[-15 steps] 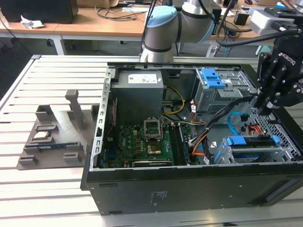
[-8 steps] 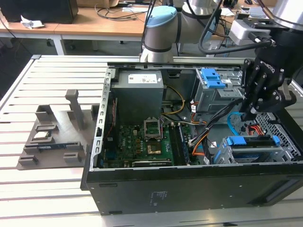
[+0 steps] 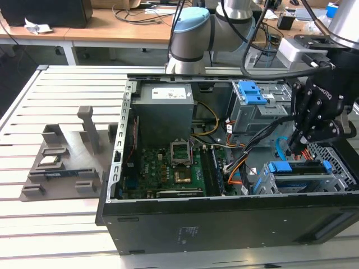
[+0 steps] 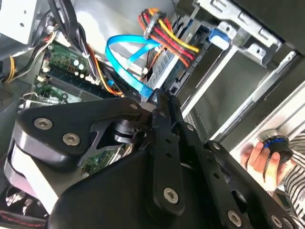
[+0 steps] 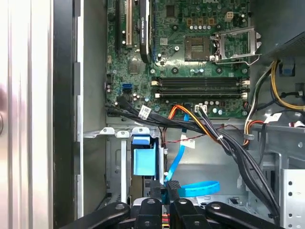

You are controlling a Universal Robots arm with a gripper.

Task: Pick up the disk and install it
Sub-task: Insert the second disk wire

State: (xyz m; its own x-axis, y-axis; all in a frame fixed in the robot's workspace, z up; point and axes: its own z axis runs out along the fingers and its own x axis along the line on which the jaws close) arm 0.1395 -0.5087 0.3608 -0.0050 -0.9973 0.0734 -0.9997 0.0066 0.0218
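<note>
In the exterior view the disk shows edge-on as a bright blue carrier frame, seated in the metal drive cage at the open computer case's front right corner. Its silver face is hidden. The same blue frame appears inside the cage in the first wrist view. My black gripper hangs just above the cage, fingertips pointing down among the cables. Its fingers meet at the tips beside a blue flat cable, with nothing visibly held. The second wrist view has the gripper closed to a point over that cable.
Bundled black, orange and red cables cross the case near the gripper. A grey power supply box and the motherboard fill the case's left part. A grey fixture stands on the slatted table. A person's hand grips a round knob outside the case.
</note>
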